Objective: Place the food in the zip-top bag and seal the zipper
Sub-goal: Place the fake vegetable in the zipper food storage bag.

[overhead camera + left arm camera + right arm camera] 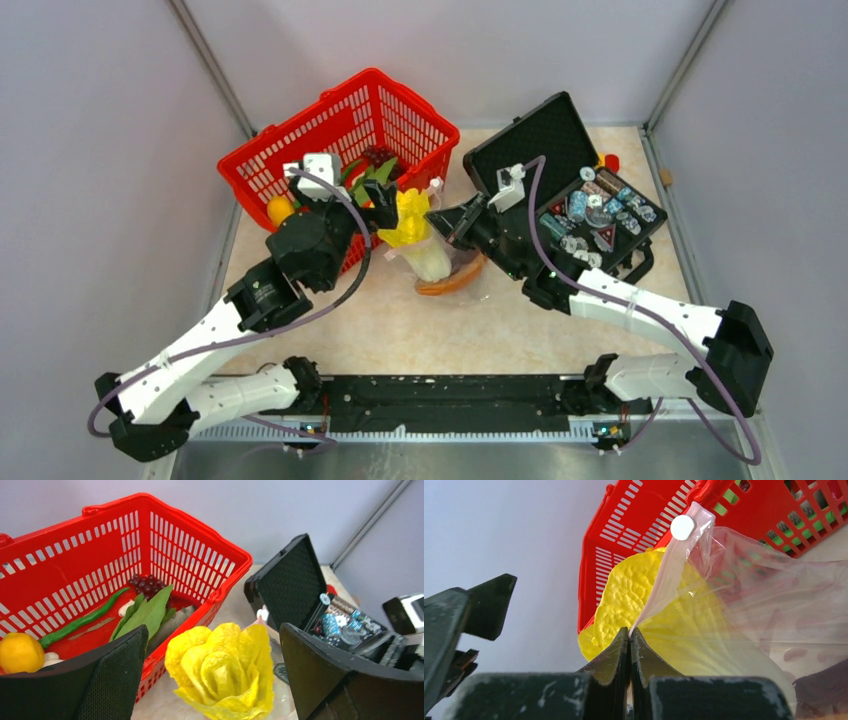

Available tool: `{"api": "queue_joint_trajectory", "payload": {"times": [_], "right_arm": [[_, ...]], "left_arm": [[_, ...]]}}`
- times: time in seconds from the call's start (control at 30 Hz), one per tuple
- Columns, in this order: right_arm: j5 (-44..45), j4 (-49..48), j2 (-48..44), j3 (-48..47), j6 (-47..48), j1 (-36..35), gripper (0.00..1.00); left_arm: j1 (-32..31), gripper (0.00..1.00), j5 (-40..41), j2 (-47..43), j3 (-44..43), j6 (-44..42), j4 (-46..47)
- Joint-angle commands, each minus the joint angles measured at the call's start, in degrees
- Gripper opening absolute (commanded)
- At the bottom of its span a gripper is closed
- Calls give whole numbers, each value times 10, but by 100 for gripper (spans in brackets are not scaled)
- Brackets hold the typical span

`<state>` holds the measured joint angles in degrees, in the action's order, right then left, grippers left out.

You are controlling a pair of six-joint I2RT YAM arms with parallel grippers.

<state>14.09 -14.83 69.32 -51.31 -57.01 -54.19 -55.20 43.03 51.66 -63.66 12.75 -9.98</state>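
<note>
1. Top external: high at near edge, looking down on whole table [400, 330].
2. Left wrist: close, facing far, yellow leafy food [222, 672] foreground (all views share it).
3. Right wrist: very close, facing left at red basket [634, 530].

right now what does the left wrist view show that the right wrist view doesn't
Left wrist only: inside the red basket, grapes, a green pod and a yellow fruit, plus the open black case. Right wrist only: the right gripper shut on the pink zipper of the clear bag. Both: the basket and the yellow leafy food.
</note>
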Motion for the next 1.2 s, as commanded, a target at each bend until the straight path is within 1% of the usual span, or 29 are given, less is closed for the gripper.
{"api": "queue_joint_trajectory", "payload": {"times": [0.0,0.03,0.1,0.17,0.27,0.43,0.47,0.53,0.57,0.6,0.63,0.67,0.7,0.77,0.87,0.97,1.1,1.17], "right_arm": [[5,-27,-24,-3,16,3,0],[0,-33,-26,-1,20,3,0],[-24,-48,-33,-4,47,4,0],[-45,-57,-44,-8,76,4,0],[-82,-57,-65,-11,115,4,0],[-137,0,-90,-24,177,4,0],[-139,12,-99,-23,197,4,0],[-126,47,-122,-22,236,4,0],[-98,71,-136,-20,247,4,0],[-52,88,-153,-13,248,4,0],[-14,86,-171,4,249,4,0],[1,69,-189,20,259,6,0],[-7,52,-202,32,265,8,0],[-37,48,-209,30,273,11,0],[-58,96,-196,4,279,11,0],[-93,104,-190,0,285,11,0],[-133,111,-183,-3,297,10,0],[-139,113,-179,-4,298,11,0]], "left_arm": [[61,99,-154,-13,-5,16,-81],[81,99,-202,-19,1,7,-83],[102,99,-288,-21,1,-9,-105],[107,99,-319,-16,1,-12,-129],[114,99,-335,-9,10,-19,-150],[139,99,-426,6,9,-18,-167],[141,99,-421,7,6,-7,-180],[141,99,-426,-11,19,11,-163],[142,99,-452,-28,29,19,-142],[144,99,-479,-46,39,27,-118],[147,99,-502,-52,46,36,-102],[150,99,-520,-46,48,45,-96],[152,99,-538,-33,46,50,-98],[153,99,-570,10,31,55,-129],[153,99,-645,51,27,57,-130],[153,99,-673,72,35,58,-96],[153,99,-636,93,12,35,-107],[154,99,-655,105,8,12,-104]]}}
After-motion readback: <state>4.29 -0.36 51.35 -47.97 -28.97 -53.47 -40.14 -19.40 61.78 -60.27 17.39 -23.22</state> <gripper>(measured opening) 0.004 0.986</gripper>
